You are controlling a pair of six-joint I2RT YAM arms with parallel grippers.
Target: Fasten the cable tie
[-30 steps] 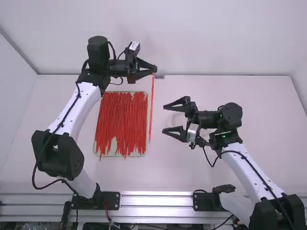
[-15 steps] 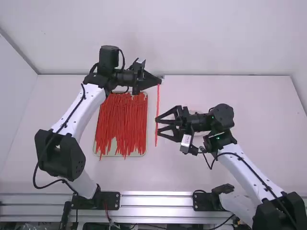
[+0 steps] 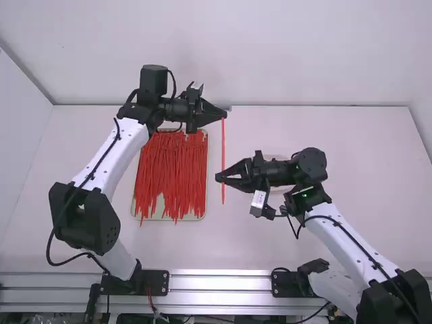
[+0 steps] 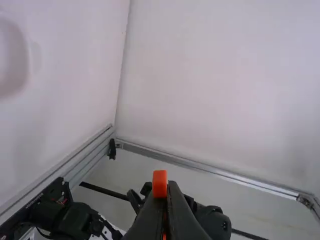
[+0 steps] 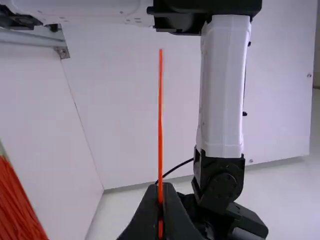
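Red cable tie is gripped at one end by the closed left hand and farther along by the closed right hand.

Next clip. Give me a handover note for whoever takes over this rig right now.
Left gripper: shut on the tie at one end.
Right gripper: shut on the same tie farther along, with a short length sticking out past it.
Tie: straight and level between the two grippers, beside the pile of spare ties.
Done: one tie is out of the pile and held by both arms.
Left: bend it into a loop, thread the tail through the head and pull tight. No loop yet.
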